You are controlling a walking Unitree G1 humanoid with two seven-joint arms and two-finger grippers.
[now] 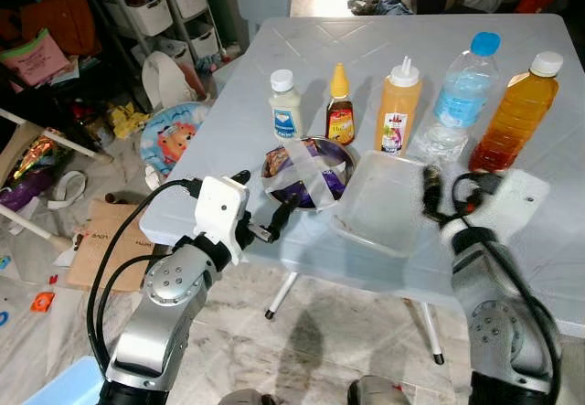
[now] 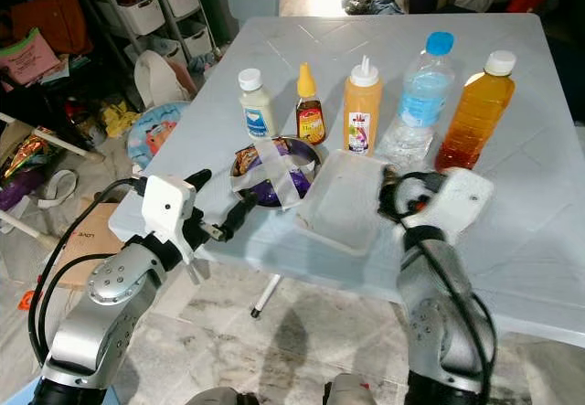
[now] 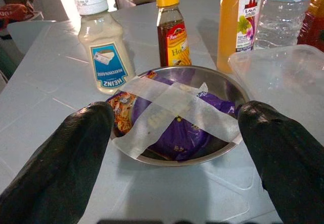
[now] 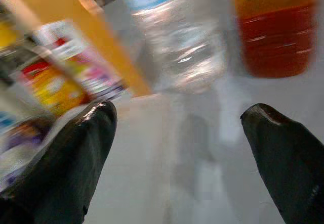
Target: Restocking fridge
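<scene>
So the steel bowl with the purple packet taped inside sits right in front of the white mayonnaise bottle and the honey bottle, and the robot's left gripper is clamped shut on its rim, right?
Not quite. The left gripper is open, its black fingers spread apart short of the round steel bowl, as the left wrist view shows. The bowl, holding the taped purple packet, does sit before the white mayonnaise bottle and the small honey bottle.

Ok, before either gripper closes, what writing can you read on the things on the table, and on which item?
"HEINZ" and "MAYONNAISE": blue label of the white mayonnaise bottle.
"Ho...", cut off: label of the honey bottle.
"LA...", partly hidden: label of the orange squeeze bottle.
Purple packet in the steel bowl: print too small, under tape.
Water bottle: label unreadable.
Amber bottle: no label visible.
</scene>
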